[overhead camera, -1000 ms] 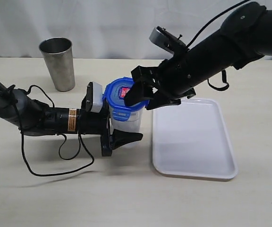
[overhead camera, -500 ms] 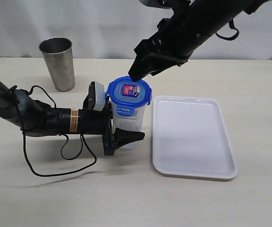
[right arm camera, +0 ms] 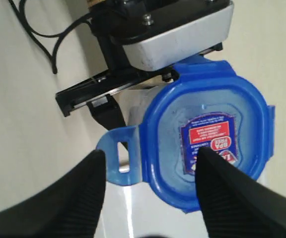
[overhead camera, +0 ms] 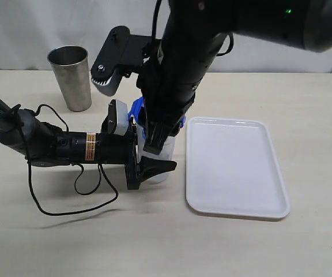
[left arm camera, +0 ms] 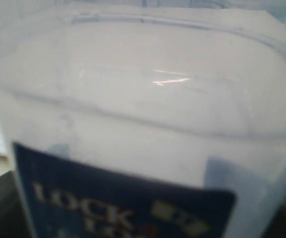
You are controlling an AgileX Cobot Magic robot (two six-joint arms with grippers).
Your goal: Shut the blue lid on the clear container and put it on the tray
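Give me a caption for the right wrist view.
Open right gripper hovers above the blue lid on the container, one flap sticking out.

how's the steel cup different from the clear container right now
The steel cup is grey opaque metal; the clear container is translucent plastic with a label. The cup is open-topped; the container wears a blue lid. The cup stands free; the left gripper holds the container. Both stand upright.

Exterior view looks down across the table (overhead camera: pixel 51 231) — both wrist views crowd the clear container (left arm camera: pixel 143 124), the right from above.
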